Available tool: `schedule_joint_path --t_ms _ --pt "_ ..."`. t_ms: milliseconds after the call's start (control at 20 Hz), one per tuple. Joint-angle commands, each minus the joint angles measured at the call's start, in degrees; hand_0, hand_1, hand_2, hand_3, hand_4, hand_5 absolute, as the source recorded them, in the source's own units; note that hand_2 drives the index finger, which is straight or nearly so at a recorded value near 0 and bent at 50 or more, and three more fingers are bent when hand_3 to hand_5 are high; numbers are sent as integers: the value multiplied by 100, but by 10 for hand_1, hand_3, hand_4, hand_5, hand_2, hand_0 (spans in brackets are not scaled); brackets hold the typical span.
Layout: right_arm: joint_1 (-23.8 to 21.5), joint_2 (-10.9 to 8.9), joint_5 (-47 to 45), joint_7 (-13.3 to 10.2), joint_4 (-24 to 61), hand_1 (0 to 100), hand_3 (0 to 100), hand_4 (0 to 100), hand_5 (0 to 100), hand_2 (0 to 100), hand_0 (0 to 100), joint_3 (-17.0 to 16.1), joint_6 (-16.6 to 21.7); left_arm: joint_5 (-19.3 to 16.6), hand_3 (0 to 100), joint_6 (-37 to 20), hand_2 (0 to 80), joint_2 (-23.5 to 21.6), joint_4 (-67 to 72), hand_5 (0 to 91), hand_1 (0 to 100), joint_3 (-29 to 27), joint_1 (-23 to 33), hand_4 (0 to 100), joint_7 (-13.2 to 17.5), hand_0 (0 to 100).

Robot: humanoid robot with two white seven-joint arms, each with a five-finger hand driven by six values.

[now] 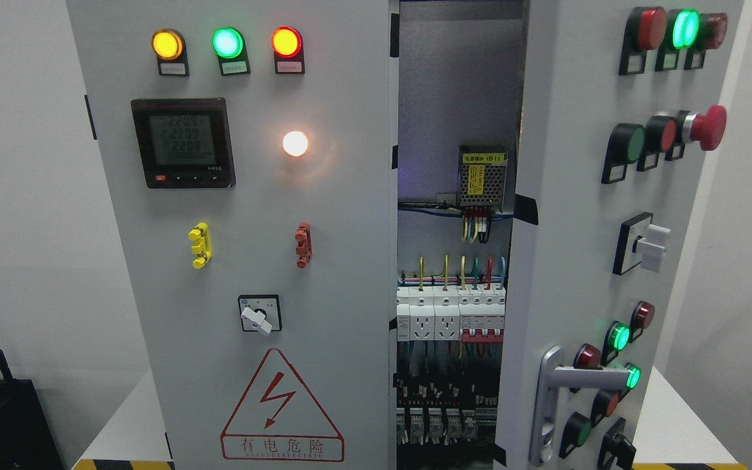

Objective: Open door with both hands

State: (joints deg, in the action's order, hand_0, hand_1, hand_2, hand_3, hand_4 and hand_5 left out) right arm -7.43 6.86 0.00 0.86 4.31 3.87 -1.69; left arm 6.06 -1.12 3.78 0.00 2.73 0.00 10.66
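Note:
A grey electrical cabinet fills the head view. Its right door (578, 261) is swung partly open toward me, carrying red and green push buttons and a silver lever handle (555, 391) near the bottom. The left door (252, 274) stands shut, with three lit lamps, a digital meter (183, 143), a rotary switch and a red lightning warning triangle. Through the gap between the doors I see wiring, a power supply (482, 175) and rows of breakers (448, 313). Neither of my hands shows in the frame.
The cabinet stands on a white table (670, 418) with yellow-black hazard tape along the front edge. A black object (7, 418) sits at the lower left. White walls lie on both sides.

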Motion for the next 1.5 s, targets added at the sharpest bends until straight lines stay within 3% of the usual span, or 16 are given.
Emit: schedule_joint_path --t_ms 0,701,901,1002,1252,1452 --pt "4 0 -88 -16 0 0 0 0 0 0 107 0 2 0 0 -2 0 0 44 0 0 0 185 31 16 0" --pt "4 0 -88 -16 0 0 0 0 0 0 107 0 2 -9 0 -2 0 44 44 0 0 35 -9 32 16 0" --pt "4 0 -79 -16 0 0 0 0 0 0 107 0 2 -26 0 -37 0 0 -279 0 0 157 263 31 7 0" --pt "4 0 -88 -16 0 0 0 0 0 0 107 0 2 -9 0 -46 0 -96 -1111 0 0 316 736 31 16 0" --pt "-4 0 -88 -25 0 0 0 0 0 0 107 0 2 122 0 -37 0 -851 -3853 0 0 299 2178 31 112 0" --pt "4 0 -88 -16 0 0 0 0 0 0 106 0 2 930 0 24 0 -1756 -6268 0 0 211 3258 30 341 0"
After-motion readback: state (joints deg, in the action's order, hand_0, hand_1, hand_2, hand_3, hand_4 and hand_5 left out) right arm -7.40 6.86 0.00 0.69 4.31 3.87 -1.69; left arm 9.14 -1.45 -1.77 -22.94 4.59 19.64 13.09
